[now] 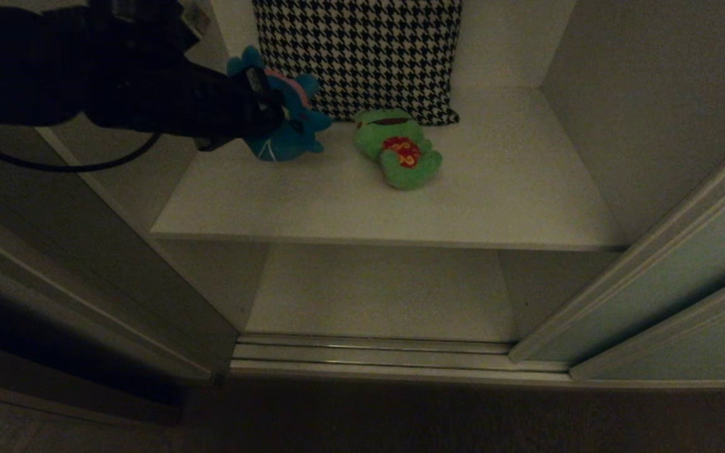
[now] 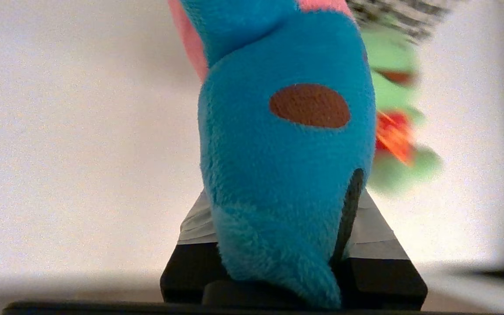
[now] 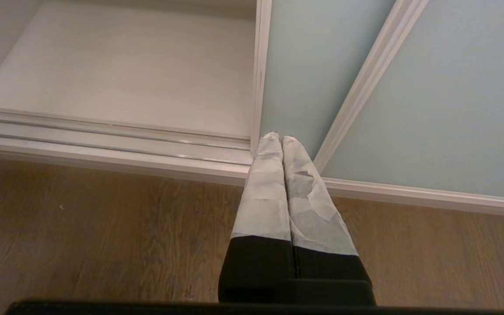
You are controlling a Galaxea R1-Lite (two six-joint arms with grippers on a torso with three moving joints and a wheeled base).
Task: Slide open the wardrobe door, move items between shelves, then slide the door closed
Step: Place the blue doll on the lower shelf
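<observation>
Left end effector (image 1: 268,116) reaching forward, clamped on something, right end effector (image 3: 281,140) fingers pressed together

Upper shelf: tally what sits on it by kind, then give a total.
Plush toys: 1, the green frog
Cushions: 1, the houndstooth cushion
Total: 2

Dim room, brown wooden floor (image 3: 81,227), houndstooth cushion (image 1: 362,56) behind
</observation>
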